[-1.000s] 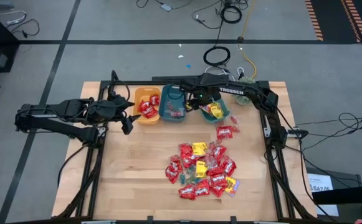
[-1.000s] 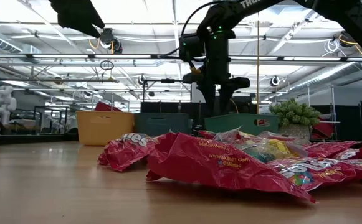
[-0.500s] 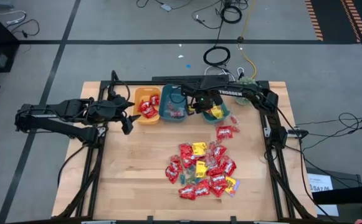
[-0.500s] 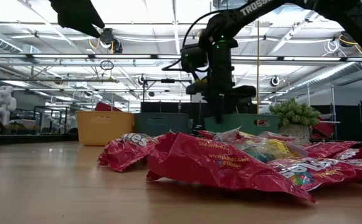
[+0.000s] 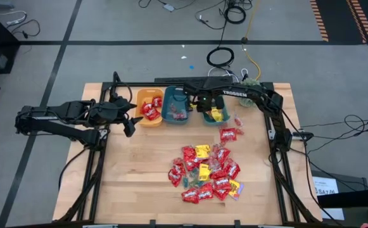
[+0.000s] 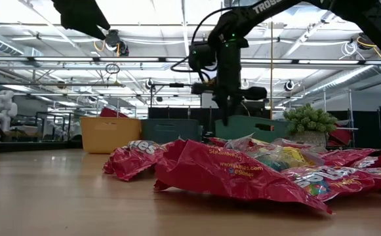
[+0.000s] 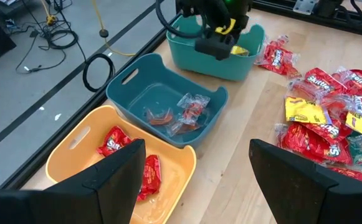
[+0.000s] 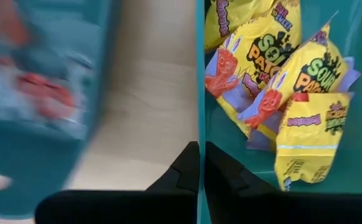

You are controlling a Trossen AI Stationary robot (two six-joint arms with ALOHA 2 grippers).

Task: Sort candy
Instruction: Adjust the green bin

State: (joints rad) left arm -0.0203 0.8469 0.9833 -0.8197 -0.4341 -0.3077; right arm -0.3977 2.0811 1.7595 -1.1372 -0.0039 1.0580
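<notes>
The table (image 5: 139,183) is light wood with a smooth, matt surface. The orange bin (image 7: 168,186) and the two teal bins (image 7: 128,102) look like smooth plastic with a soft shine. The red candy packets (image 6: 223,172) and yellow packets (image 8: 305,134) are thin glossy foil, crinkled; the arms (image 5: 57,120) look matt black.

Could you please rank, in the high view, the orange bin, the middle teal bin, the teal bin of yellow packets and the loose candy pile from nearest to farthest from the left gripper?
From the left gripper, at the table's left edge:
1. Orange bin, just beside it.
2. Middle teal bin, next along the back row.
3. Teal bin of yellow packets, farther right, under the right gripper.
4. Loose candy pile, toward the table's front right; close to 3.
</notes>
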